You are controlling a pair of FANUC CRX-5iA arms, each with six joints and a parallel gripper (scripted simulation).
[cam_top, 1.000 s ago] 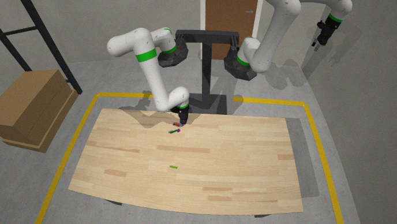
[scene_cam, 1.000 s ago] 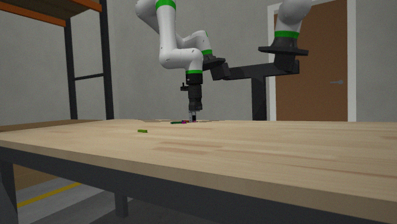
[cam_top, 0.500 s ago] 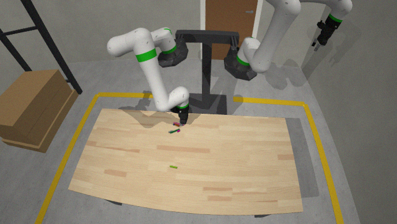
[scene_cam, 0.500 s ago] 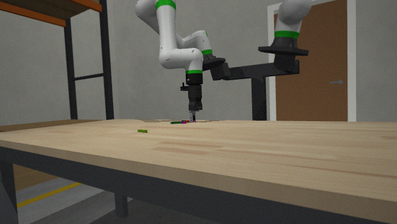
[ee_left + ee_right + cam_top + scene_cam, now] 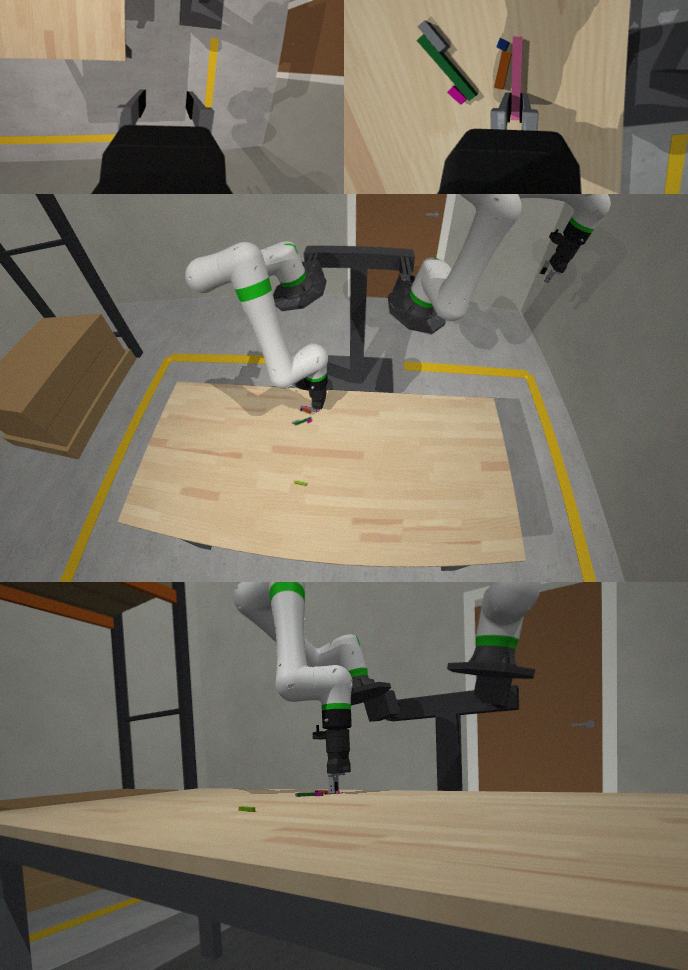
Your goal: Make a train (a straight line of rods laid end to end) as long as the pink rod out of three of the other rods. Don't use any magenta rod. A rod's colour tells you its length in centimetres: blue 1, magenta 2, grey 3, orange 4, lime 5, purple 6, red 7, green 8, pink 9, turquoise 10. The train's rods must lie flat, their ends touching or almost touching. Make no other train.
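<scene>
At the picture's two o'clock hangs the left gripper (image 5: 546, 278) (image 5: 166, 99). The right gripper (image 5: 316, 409) (image 5: 333, 791) (image 5: 515, 101) is at the table's (image 5: 400, 469) (image 5: 400, 822) (image 5: 86, 26) (image 5: 603, 56) twelve; the lime rod (image 5: 300, 483) (image 5: 246, 809) lies at six o'clock from the green rod (image 5: 303, 421) (image 5: 307, 795) (image 5: 447, 67).
</scene>
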